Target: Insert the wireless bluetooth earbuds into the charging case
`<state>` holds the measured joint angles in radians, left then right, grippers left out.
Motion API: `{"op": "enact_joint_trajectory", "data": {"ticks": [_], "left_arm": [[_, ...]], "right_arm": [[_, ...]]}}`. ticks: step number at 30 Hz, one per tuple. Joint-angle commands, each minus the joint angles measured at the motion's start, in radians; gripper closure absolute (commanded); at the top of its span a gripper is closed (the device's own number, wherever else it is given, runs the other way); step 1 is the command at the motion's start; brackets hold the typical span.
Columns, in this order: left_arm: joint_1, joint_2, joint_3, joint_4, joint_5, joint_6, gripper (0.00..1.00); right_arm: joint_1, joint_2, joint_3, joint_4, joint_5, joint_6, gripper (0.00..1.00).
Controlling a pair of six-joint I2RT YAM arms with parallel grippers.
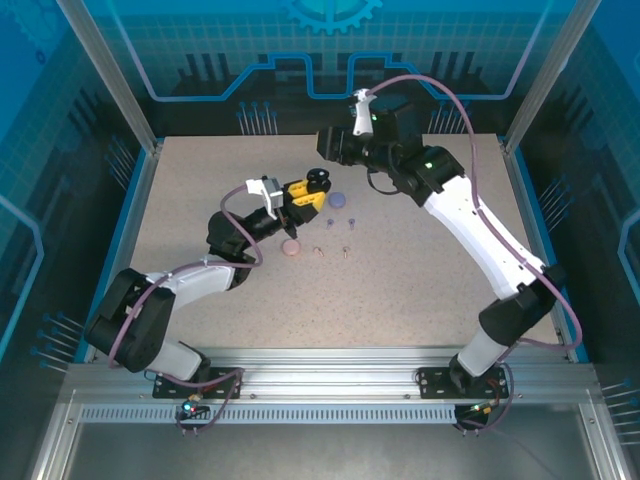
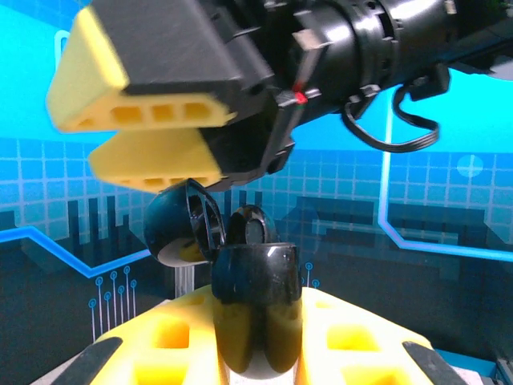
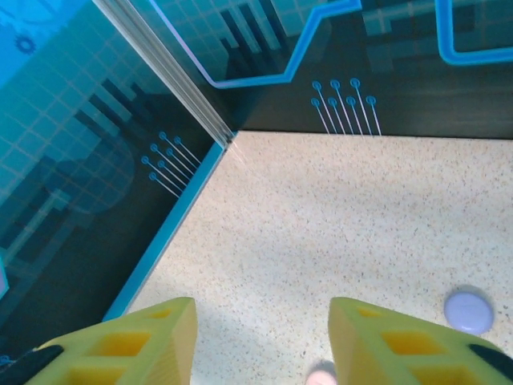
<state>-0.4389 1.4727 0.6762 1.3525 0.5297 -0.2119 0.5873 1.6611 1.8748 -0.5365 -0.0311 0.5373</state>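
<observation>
L gripper (image 2: pixel 258 346) clamps black case (image 2: pixel 256 277); R gripper (image 3: pixel 261 341) parted, seemingly empty.

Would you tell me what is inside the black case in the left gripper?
The black case has its lid open, and a black earbud inside can be seen above its rim.

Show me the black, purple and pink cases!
black case (image 2: pixel 256 321): left wrist view, on its shiny front.
purple case (image 3: pixel 469 311): right wrist view, middle of its lid.
pink case (image 1: pixel 291 247): top view, middle of its lid.
</observation>
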Motion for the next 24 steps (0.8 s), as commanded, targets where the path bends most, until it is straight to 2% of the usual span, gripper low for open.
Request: {"op": "enact_joint_trajectory", "data": {"ticks": [1, 6, 9, 19, 24], "left_arm": [[-0.006, 0.018, 0.004, 0.047, 0.033, -0.018, 1.0], [-0.006, 0.041, 0.015, 0.047, 0.027, -0.012, 1.0], [-0.003, 0.06, 0.028, 0.046, 0.017, -0.007, 1.0], [0.011, 0.099, 0.075, 0.046, -0.017, 0.002, 1.0], [0.025, 0.106, 0.08, 0.046, -0.019, -0.009, 1.0]], "right_arm": [[-0.02, 0.055, 0.082, -0.109, -0.064, -0.029, 0.61], [-0.028, 0.114, 0.141, -0.177, -0.122, -0.049, 0.75], [-0.025, 0.113, 0.119, -0.191, -0.147, -0.057, 0.81], [-0.009, -0.02, -0.094, -0.158, -0.211, -0.048, 0.91], [-0.011, -0.12, -0.172, -0.123, -0.209, -0.024, 0.92]]}}
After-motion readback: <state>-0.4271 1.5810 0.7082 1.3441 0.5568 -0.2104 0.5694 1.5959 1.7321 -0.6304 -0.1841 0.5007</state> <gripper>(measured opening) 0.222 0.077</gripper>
